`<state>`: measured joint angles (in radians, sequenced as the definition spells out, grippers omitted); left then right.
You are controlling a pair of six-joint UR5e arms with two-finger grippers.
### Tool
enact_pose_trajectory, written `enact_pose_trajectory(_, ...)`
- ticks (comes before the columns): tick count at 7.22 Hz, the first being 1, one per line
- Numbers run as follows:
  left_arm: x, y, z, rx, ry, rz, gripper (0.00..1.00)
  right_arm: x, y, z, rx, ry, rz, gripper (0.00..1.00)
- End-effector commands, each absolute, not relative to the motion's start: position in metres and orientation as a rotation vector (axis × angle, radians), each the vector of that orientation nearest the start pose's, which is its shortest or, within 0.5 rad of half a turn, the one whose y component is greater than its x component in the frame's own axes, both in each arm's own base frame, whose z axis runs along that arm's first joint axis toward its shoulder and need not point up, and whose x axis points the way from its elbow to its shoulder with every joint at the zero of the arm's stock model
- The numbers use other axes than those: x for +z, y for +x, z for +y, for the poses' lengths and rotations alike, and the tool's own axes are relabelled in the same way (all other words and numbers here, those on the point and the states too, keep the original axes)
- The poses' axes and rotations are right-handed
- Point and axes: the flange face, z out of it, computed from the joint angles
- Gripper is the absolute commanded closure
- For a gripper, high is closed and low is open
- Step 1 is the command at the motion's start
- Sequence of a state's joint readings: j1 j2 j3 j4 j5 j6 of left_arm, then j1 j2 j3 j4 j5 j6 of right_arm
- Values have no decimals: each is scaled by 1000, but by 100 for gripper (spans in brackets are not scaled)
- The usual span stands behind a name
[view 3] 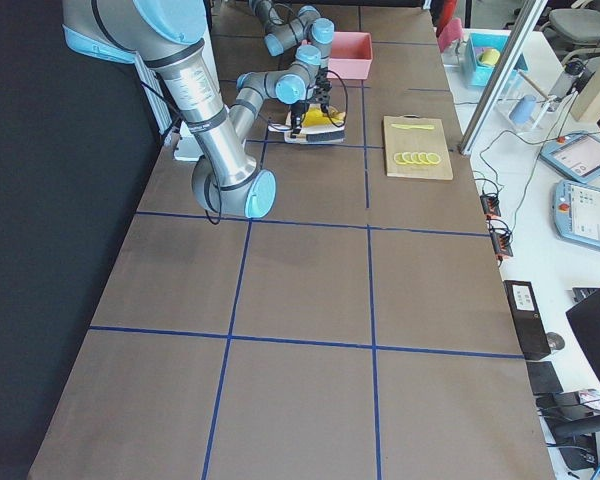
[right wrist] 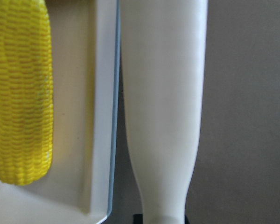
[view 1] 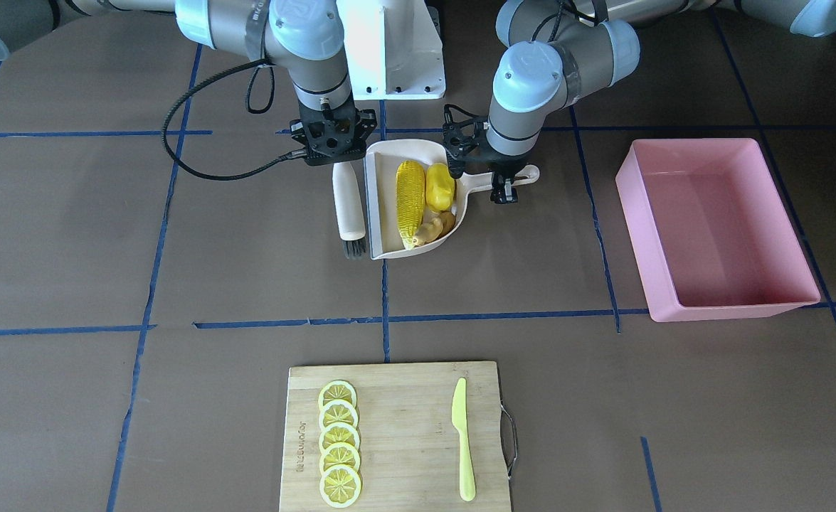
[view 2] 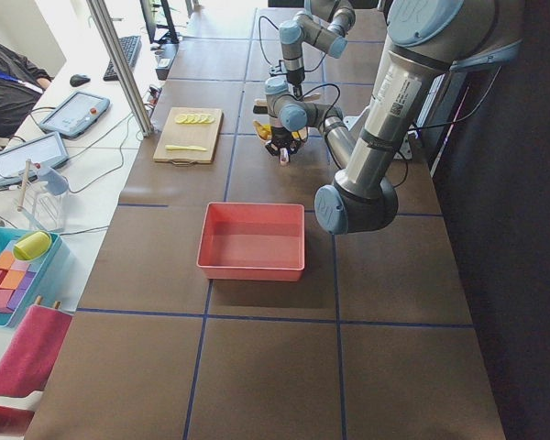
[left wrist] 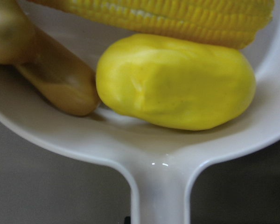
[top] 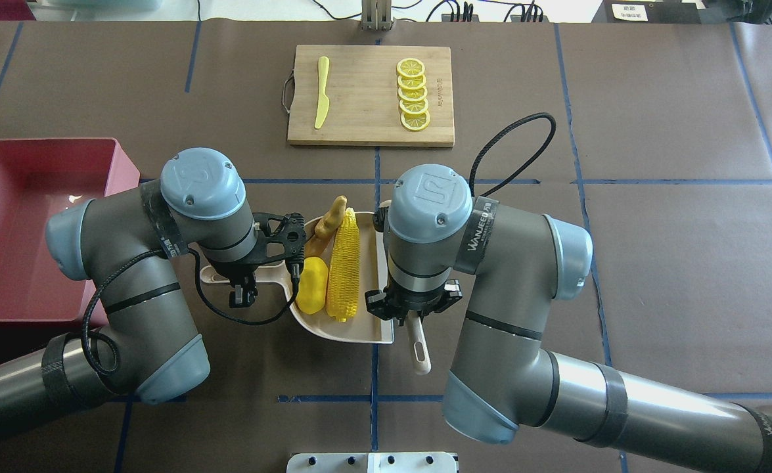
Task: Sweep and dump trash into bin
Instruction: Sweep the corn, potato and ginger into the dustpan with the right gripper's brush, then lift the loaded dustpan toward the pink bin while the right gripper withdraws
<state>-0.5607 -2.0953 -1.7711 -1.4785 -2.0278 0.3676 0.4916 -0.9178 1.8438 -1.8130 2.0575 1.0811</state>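
Note:
The trash lies in a cream dustpan (view 1: 382, 213): a yellow corn cob (view 1: 410, 203), a yellow potato-like lump (view 1: 439, 186) and a tan ginger root (view 1: 435, 227). All three also show in the overhead view: corn (top: 345, 263), lump (top: 311, 284), ginger (top: 328, 223). My left gripper (view 1: 504, 186) is shut on the dustpan's handle (left wrist: 161, 186). My right gripper (view 1: 334, 153) is shut on the handle of a cream brush (view 1: 348, 203), which lies along the dustpan's open side. The pink bin (view 1: 663, 284) stands on my left, beyond the dustpan, and holds nothing.
A wooden cutting board (view 1: 396, 427) sits at the far side of the table with several lemon slices (view 1: 338, 444) and a lime-green knife (view 1: 462, 441). Blue tape lines cross the brown table top. My right arm's black cable (view 1: 197, 167) loops over the table.

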Motion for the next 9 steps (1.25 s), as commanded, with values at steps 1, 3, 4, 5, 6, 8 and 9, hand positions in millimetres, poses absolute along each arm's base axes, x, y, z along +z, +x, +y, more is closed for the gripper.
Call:
enact_pose_trajectory(1, 279, 475, -432, 1418, 490, 745, 100, 194, -449, -405, -117, -100, -818, 100)
enact_pose_trajectory(3, 263, 435, -451, 1370, 527, 769, 100, 204, -412, -410, -127, -86, -790, 100)
enact_pose_trajectory(4, 258, 418, -454, 1353, 548, 766, 100, 206, -409, -413, -130, -84, -783, 100)
enact_pose_trajectory(5, 249, 396, -459, 1336, 552, 773, 100, 206, -402, -420, -121, -77, -780, 100)
enact_pose_trajectory(6, 245, 369, -455, 1317, 554, 772, 100, 208, -396, -425, -115, -71, -779, 100)
enact_pose_trajectory(8, 248, 305, -454, 1269, 529, 774, 100, 209, -391, -430, -105, -69, -776, 100)
enact_pose_trajectory(9, 256, 274, -458, 1230, 522, 788, 100, 209, -385, -433, -91, -76, -763, 100)
